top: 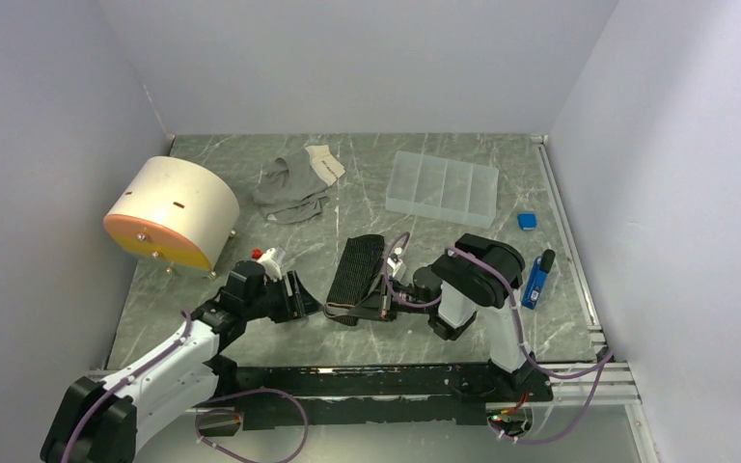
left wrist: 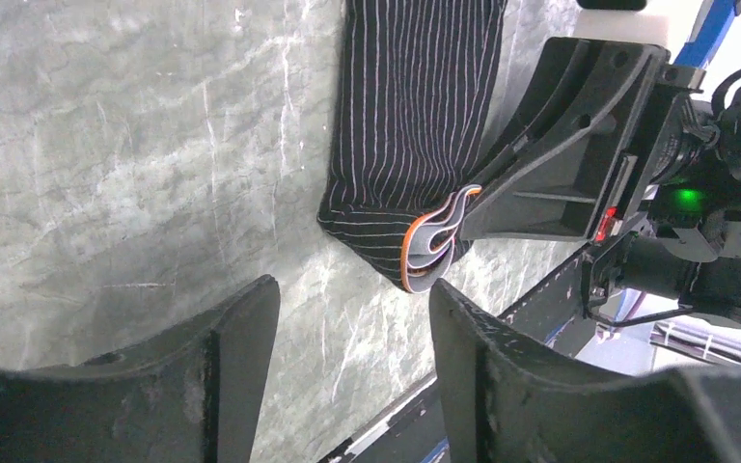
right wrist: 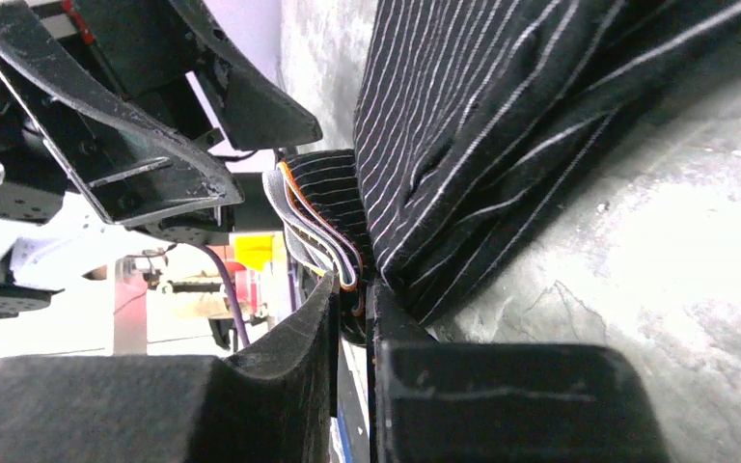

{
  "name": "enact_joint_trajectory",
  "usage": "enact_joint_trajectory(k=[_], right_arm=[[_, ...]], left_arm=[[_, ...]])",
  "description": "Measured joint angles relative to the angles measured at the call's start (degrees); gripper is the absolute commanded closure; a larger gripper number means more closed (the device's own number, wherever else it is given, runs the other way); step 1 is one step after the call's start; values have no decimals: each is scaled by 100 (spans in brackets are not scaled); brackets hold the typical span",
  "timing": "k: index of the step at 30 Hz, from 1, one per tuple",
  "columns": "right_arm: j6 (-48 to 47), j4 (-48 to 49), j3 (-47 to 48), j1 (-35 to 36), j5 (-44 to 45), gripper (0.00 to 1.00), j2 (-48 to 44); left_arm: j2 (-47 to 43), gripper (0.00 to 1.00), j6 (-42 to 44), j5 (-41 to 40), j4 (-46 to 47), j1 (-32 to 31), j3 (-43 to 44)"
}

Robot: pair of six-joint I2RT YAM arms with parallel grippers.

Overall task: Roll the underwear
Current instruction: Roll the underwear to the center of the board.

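Now, nipping the orange-trimmed waistband of the striped underwear (left wrist: 415,96) with the right claw (right wrist: 355,289), closed down narrow on the cloth. Hovering just beside with the left claw (left wrist: 352,289), spread wide, holding nothing. Lying folded long on the grey-green marble desk (top: 347,342), towards its near edge. Boxed in by plain white walls (top: 347,58).

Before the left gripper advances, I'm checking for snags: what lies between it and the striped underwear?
Only bare tabletop; the left wrist view shows nothing else between the left gripper and the underwear.
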Motion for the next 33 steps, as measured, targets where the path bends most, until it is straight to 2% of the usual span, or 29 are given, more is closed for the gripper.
enact_joint_trajectory(k=[6,11,16,24,33], right_arm=[[308,-31,-31,-13,142,84,4],[509,-87,-31,-26,205,83,4],[640,-138,-24,-37,238,83,4],[734,-197,-7,-52,234,80,4],[732,-229,4,-57,203,55,-33]], left_arm=[[-190,64,155,118,37,0,-20],[-146,74,308,494,229,0,-101],[302,73,382,903,656,-24,-155],[1266,74,90,1362,1867,-160,-199],[2240,81,-245,1244,2621,-208,-151]])
